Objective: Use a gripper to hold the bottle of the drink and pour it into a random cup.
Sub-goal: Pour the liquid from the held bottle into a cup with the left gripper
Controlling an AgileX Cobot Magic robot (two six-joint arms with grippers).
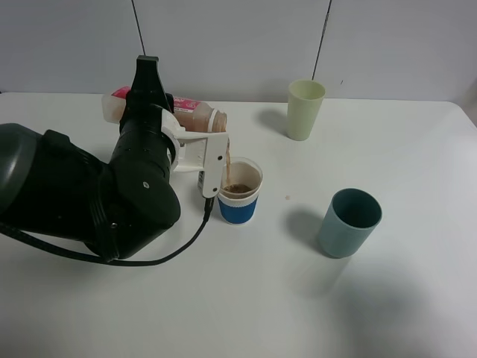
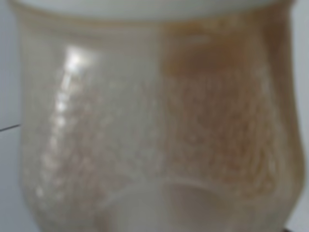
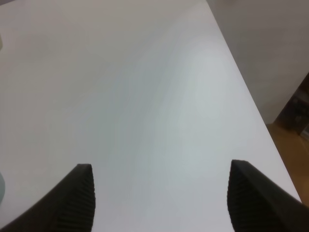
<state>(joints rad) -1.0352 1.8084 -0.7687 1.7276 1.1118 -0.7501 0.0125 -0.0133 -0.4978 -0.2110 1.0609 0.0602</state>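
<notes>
The left hand grasps the bottle, tipped almost flat. A thin brown stream of the drink falls from its mouth into the blue-and-white cup, which stands on the bench just below and ahead of the hand. A clean pour likely calls for a gentle tilt, with the mouth centred over the rim, then righting the bottle before the cup brims. The pink-and-white label shows no legible writing. Away from the pour, the right hand is released, holding nothing.
</notes>
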